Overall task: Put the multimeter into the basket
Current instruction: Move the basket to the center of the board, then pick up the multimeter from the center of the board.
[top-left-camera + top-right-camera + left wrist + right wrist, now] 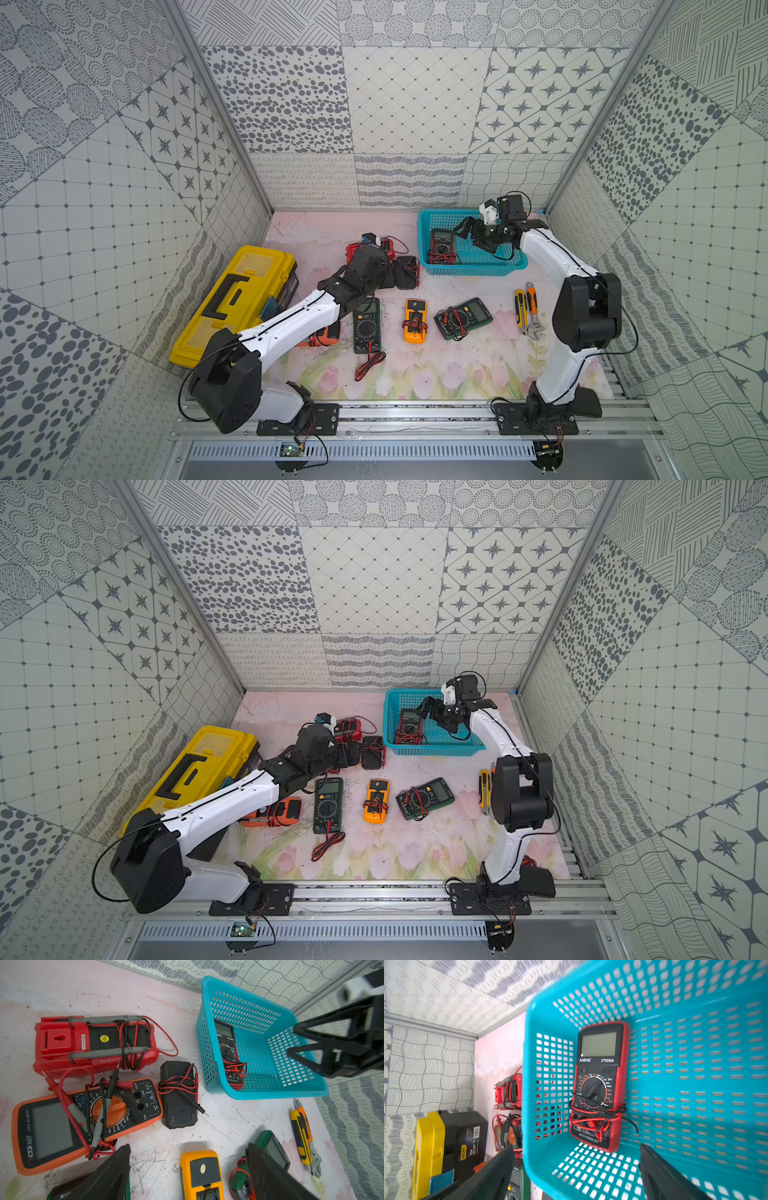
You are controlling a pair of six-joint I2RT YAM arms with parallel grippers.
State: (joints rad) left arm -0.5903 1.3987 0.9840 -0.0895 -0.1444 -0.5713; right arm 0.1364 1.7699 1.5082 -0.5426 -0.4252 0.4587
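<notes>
Top views: right jaws are hanging spread open over the rectangular teal-blue perforated plastic basket (469,269) (432,750), gripping nothing. The red-and-black digital multimeter (441,245) (409,725), leads wrapped round it, is lying face up on the basket floor just ahead of the jaw tips, apart from them. Left jaws are hiding under their own wrist here, so their state is not showing. The yellow plastic toolbox with a black handle (237,299) is sitting well off to their side.

Left wrist: left jaws are standing wide apart, holding nothing, above the floral counter (228,1105). A yellow-orange multimeter (200,1174) is lying below the gap between them. Ahead of the jaws, an orange-cased multimeter (62,1126), a red face-down multimeter (93,1043) and a black face-down multimeter (178,1095) are lying close together. Further ahead, the basket (204,1047) is holding the multimeter (228,1049).

Right wrist: right jaws are gaping wide with nothing between them. The multimeter (600,1084) is lying flat inside the basket (529,1095), straight ahead, clear of both jaws.
</notes>
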